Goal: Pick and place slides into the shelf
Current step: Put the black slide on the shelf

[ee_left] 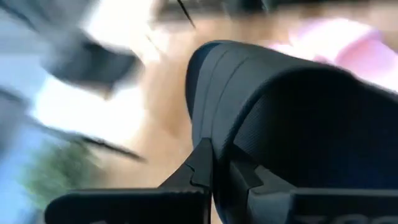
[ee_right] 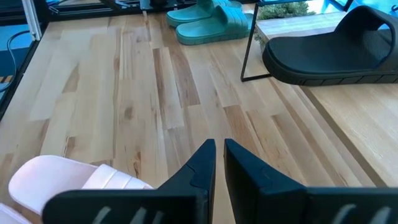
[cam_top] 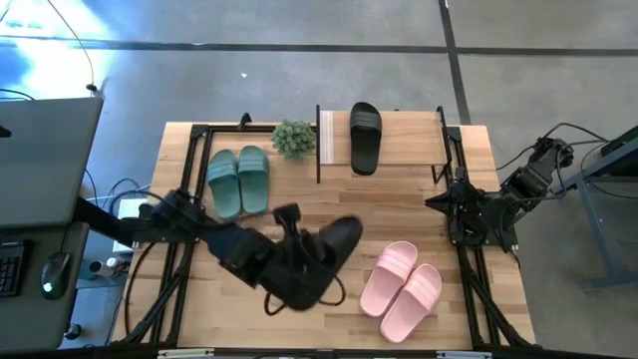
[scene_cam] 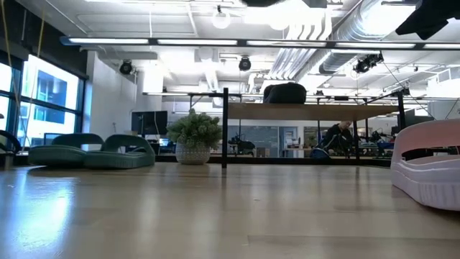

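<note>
My left gripper (cam_top: 314,251) (ee_left: 219,169) is over the table's middle, shut on one black slide (cam_top: 339,239) (ee_left: 280,106). The other black slide (cam_top: 365,138) (ee_right: 329,53) lies sole down on the shelf's (cam_top: 409,150) wooden board at the far edge. The teal pair (cam_top: 239,181) (scene_cam: 90,152) rests flat at far left. The pink pair (cam_top: 402,289) (scene_cam: 428,169) lies near right. My right gripper (ee_right: 219,155) waits shut above the table's right edge (cam_top: 469,214), touching nothing. My left gripper pinches the black slide between its two fingers (ee_left: 202,168) at its edge (ee_left: 221,144), beside the ribbed strap. The slide stands up past the fingertips, tilted. It is lifted clear of the table; nothing of it touches the tabletop in the low view.
A small green potted plant (cam_top: 293,138) (scene_cam: 193,137) stands just left of the shelf. The shelf's thin black posts (cam_top: 318,145) rise at its corners. The plant stands between the teal pair and the shelf. Black frame rails (cam_top: 184,189) run along both table sides.
</note>
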Robot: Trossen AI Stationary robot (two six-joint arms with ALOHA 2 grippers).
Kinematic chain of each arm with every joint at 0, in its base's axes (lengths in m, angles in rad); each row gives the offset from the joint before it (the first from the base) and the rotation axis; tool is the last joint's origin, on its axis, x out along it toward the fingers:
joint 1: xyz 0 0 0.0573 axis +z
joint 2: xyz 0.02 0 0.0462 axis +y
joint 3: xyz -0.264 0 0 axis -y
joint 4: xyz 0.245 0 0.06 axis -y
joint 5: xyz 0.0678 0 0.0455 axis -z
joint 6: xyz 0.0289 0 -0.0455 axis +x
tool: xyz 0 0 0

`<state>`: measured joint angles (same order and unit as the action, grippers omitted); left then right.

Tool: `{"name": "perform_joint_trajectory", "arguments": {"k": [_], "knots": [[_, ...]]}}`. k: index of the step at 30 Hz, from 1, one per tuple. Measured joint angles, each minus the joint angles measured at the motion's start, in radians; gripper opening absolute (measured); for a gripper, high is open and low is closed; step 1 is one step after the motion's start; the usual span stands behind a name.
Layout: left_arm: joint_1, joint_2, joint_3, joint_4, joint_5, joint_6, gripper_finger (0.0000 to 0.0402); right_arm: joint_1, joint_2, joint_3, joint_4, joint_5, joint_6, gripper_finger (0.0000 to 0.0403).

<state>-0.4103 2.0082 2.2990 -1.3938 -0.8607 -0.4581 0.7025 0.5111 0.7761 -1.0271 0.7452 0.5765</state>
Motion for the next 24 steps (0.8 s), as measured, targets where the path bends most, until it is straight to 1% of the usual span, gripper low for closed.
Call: {"name": "perform_joint_trajectory", "arguments": {"k": [4, 6, 7, 10, 13, 17, 21, 24], "knots": [[0.051, -0.029, 0.007, 0.06, -0.203, 0.207, 0.0001, 0.0, -0.002, 0.0, 0.0, 0.005, 0.002, 0.0024], [0.1, -0.029, 0.006, 0.103, -0.256, 0.294, 0.0001, 0.0, -0.001, 0.0, -0.001, 0.006, 0.002, 0.0024], [0.126, -0.028, 0.006, 0.129, -0.259, 0.34, 0.0001, 0.0, -0.001, 0.0, -0.001, 0.006, 0.002, 0.0024], [0.22, -0.028, 0.006, 0.196, -0.237, 0.458, 0.0, 0.0, -0.001, 0.0, -0.001, 0.006, 0.002, 0.0024], [0.317, -0.015, 0.006, 0.242, -0.215, 0.538, 0.0, 0.0, -0.001, 0.0, 0.0, 0.005, 0.002, 0.0024], [0.424, -0.012, 0.005, 0.247, -0.187, 0.63, 0.0, 0.0, -0.001, 0.0, 0.0, 0.005, 0.002, 0.0024], [0.524, -0.012, 0.005, 0.257, -0.1, 0.67, 0.0, 0.0, -0.001, 0.0, -0.002, 0.006, 0.002, 0.0024], [0.587, -0.01, 0.006, 0.307, -0.051, 0.72, 0.0, 0.0, -0.001, 0.0, -0.002, 0.006, 0.002, 0.0024]]}}
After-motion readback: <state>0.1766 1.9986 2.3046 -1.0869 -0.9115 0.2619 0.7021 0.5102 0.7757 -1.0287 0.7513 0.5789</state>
